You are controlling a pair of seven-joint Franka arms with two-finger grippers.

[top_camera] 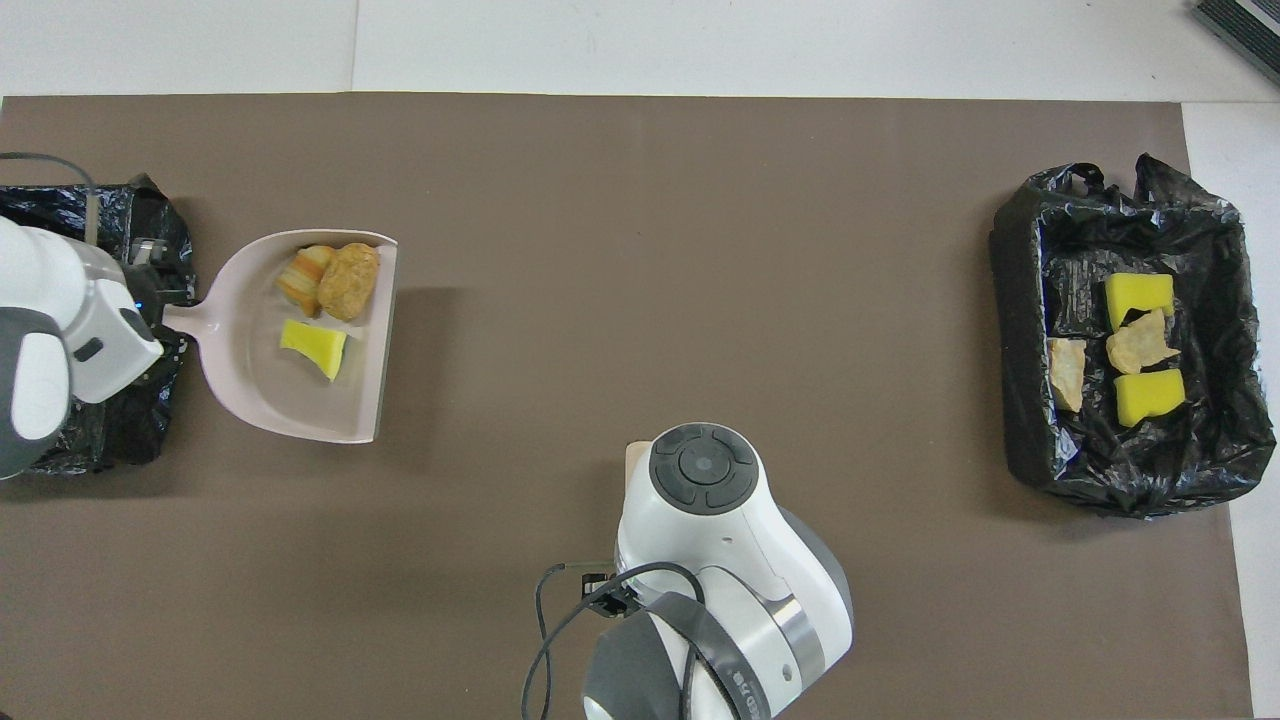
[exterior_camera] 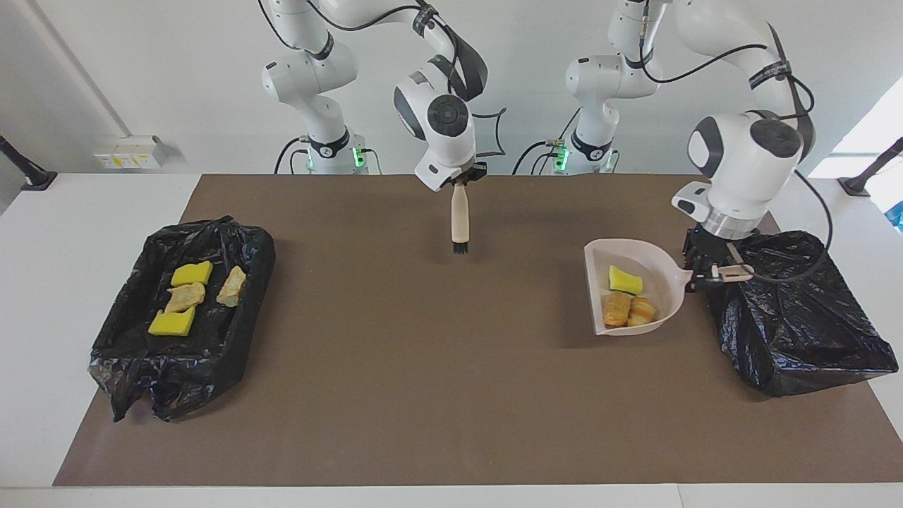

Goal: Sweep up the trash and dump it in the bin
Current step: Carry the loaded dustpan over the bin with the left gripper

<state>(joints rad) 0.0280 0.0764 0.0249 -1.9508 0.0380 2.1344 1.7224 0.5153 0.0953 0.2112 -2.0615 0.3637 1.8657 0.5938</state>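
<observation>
My left gripper [exterior_camera: 709, 272] is shut on the handle of the beige dustpan [exterior_camera: 659, 282], which it holds a little above the mat. The pan sits right beside the black-bagged bin [exterior_camera: 790, 310] at the left arm's end. The trash in the pan is a yellow sponge chunk [exterior_camera: 625, 279] and two bread-like lumps [exterior_camera: 617, 308] [exterior_camera: 643, 310]. My right gripper [exterior_camera: 458, 185] is shut on the top of the brush [exterior_camera: 459, 219]. The brush hangs bristles down over the edge of the mat nearest the robots. In the overhead view the pan [top_camera: 290, 400] shows the same three pieces.
A second black-lined bin [exterior_camera: 141, 346] stands open at the right arm's end of the table. It holds several yellow and tan pieces [exterior_camera: 185, 297]. The brown mat [exterior_camera: 423, 367] covers the table between the two bins.
</observation>
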